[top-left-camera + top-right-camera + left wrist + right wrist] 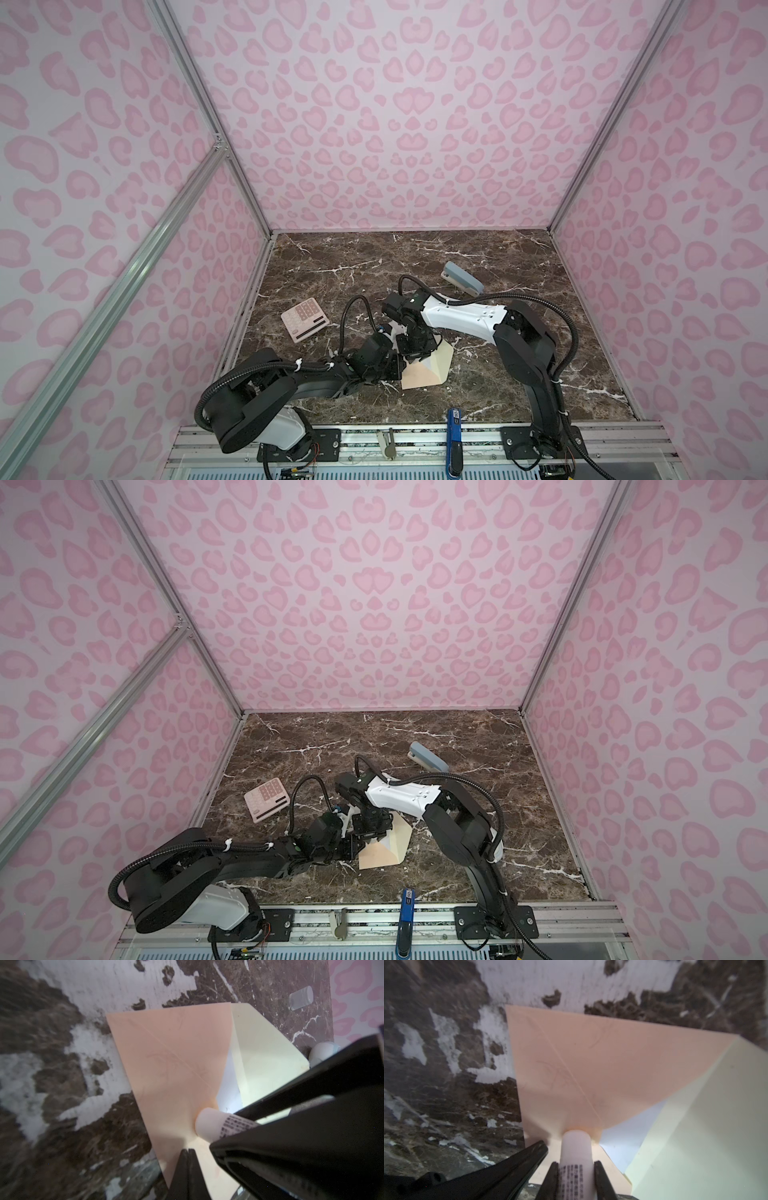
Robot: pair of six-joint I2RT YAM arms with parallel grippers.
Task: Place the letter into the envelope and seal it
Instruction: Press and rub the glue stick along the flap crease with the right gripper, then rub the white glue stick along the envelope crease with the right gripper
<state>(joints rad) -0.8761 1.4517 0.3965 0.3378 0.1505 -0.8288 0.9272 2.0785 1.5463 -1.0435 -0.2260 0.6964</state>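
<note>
Seemingly the left pincer (pixel 188 1152), pressed together, pins the envelope (pixel 170 1053) flat so the right pincer (pixel 576 1164), pinching a glue stick (pixel 576 1145), can glue it

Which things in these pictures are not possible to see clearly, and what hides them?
Letter: in the right wrist view only a white strip shows; the envelope covers the rest.
Print on the glue stick: both wrist views, too blurred to read.
Glue stick tip: pressed on the envelope, hidden by the tube itself.
Both top views: the arms cover much of the envelope.
</note>
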